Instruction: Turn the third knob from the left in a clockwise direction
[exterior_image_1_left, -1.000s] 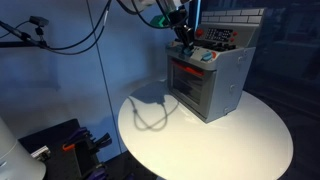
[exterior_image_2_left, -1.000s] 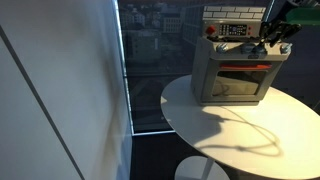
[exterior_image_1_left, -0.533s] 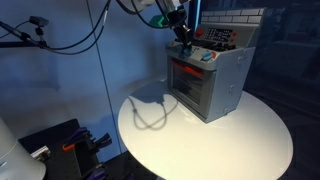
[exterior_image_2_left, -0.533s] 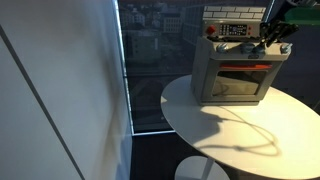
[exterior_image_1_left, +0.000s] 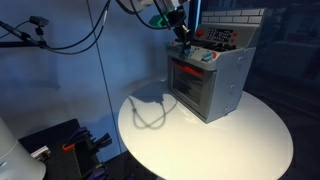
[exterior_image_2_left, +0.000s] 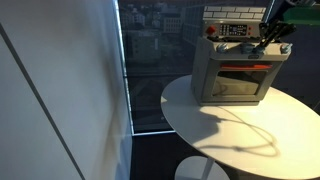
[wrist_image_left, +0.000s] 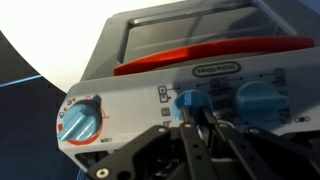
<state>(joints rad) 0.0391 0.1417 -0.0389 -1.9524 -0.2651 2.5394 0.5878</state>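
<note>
Exterior view, oven: we see the toy oven (exterior_image_1_left: 205, 85) standing on the round white table (exterior_image_1_left: 250, 145).
Exterior view, claw: the gripper (exterior_image_1_left: 184, 42) is at the oven's top control panel.
Exterior view, front: the gripper (exterior_image_2_left: 268, 38) is one knob over from the red-ringed blue knob (exterior_image_2_left: 210, 30).
Wrist view, knobs: red-ringed blue knob (wrist_image_left: 80, 120), near blue knob (wrist_image_left: 188, 100), then far blue knob (wrist_image_left: 260, 98), third in the row.
Wrist view, claw: the fingers (wrist_image_left: 186, 135) are drawn close together at the near blue knob. They seem to clamp it.

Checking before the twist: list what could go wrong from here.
The end effector sits at a blue knob with a second blue knob close beside; it could snag that one or be on the wrong knob. The oven looks unfastened on the table; twisting may shift it.
</note>
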